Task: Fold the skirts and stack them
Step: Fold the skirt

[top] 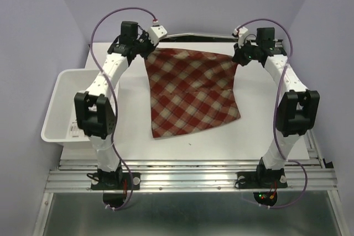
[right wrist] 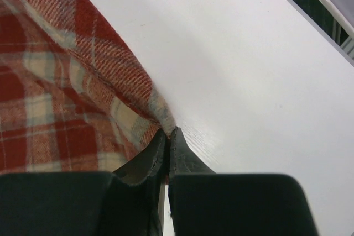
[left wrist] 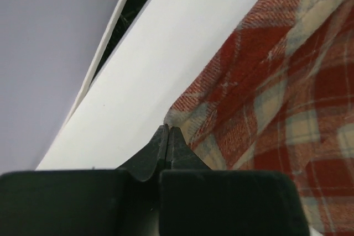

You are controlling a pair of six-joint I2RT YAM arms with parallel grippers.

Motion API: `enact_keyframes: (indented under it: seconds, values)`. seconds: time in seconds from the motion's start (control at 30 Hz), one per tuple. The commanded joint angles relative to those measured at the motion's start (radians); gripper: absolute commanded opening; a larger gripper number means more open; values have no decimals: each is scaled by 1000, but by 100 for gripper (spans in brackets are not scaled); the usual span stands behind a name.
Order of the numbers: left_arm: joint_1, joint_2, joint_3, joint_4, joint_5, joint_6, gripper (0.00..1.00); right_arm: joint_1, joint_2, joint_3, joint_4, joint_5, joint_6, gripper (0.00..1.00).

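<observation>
Jaws tight on skirt (top: 192, 93) corners, arms (top: 105, 78) outstretched.

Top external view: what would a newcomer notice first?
The red-and-cream plaid skirt, spread out in the middle of the white table. Its two far corners are each pinched by a shut hand, the left hand on the left corner and the right hand on the right. A white basket sits at the table's left edge.
</observation>
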Motion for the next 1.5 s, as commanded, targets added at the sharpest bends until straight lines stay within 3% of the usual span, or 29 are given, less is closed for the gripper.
enact_keyframes:
  seconds: [0.0,0.33,0.47,0.63,0.67,0.8,0.87,0.9,1.07,1.2,1.47]
  values:
    - [6,-202,-197,32,25,61,0,-13,-88,-118,77,-33,-103,1]
    - [-43,-484,-744,58,36,97,0,-13,-299,-552,146,-113,-286,1]
    - [-80,-526,-890,93,21,88,0,-13,-319,-646,155,-118,-309,1]
    - [-138,-491,-967,139,-21,27,0,-4,-300,-678,160,-98,-309,1]
    - [-144,-468,-964,141,-18,15,0,-4,-277,-667,146,-95,-306,4]
    - [-144,-419,-925,112,-2,-19,0,5,-234,-578,40,-95,-305,41]
    - [-144,-417,-900,92,5,-21,9,5,-238,-542,-6,-99,-321,52]
    - [-144,-423,-892,68,19,-15,24,5,-250,-532,-44,-107,-355,52]
    - [-144,-515,-854,-21,50,47,58,28,-299,-497,-152,-90,-479,68]
    - [-146,-526,-802,-84,53,76,62,62,-287,-497,-185,-37,-538,75]
    - [-155,-446,-777,-135,35,111,67,129,-243,-515,-202,42,-616,72]
